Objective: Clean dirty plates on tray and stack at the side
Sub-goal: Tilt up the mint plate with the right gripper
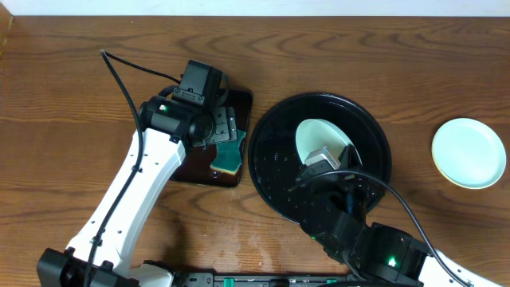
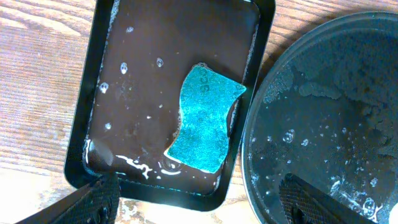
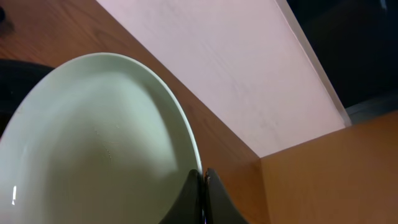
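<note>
While I watched the feeds, the pale plate [image 1: 319, 137] stood tilted up on edge over the round black tray [image 1: 271, 171], near its middle. I could not tell whether its lower edge touched the tray floor. My right gripper [image 3: 203, 186] had it by the rim, the two fingers pinched tight on the plate's edge. Beads of water lay scattered over the tray. A second plate [image 1: 468, 153], pale mint, sat flat on the table [image 1: 64, 96], well apart from the tray on its right. On the other side, just beside the round tray, the rectangular tray [image 2: 155, 62] held a blue-green sponge [image 2: 205, 118] lying in shallow water near its right wall. My left gripper [image 2: 199, 199] hung above that tray with its fingers spread wide and nothing between them.
</note>
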